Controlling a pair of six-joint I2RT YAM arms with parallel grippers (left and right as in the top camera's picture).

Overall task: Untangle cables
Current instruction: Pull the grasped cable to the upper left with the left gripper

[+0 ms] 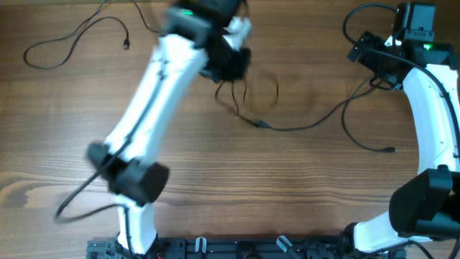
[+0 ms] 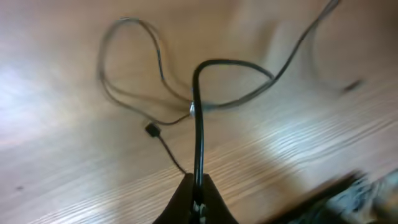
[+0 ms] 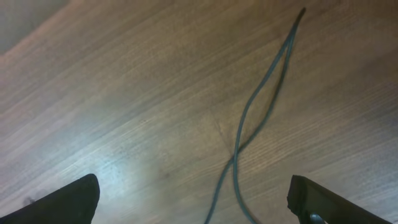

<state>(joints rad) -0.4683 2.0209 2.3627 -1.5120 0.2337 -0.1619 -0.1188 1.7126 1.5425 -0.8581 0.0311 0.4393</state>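
A tangle of thin black cable hangs from my left gripper at upper centre. One strand [image 1: 309, 124] trails right toward my right arm and ends in a plug [image 1: 392, 150]. In the left wrist view the left gripper [image 2: 198, 190] is shut on a black cable [image 2: 199, 137] that rises from the jaws and bends into a loop [image 2: 236, 65]. A thinner loop [image 2: 127, 62] and a small plug [image 2: 152, 129] lie beside it. My right gripper [image 3: 196, 202] is open above two crossing strands [image 3: 236, 155].
A separate black cable [image 1: 68, 44] with a plug [image 1: 126, 44] lies at the far left back. Thick wires [image 1: 79, 198] run from the left arm's base. The right arm [image 1: 431, 108] stands along the right edge.
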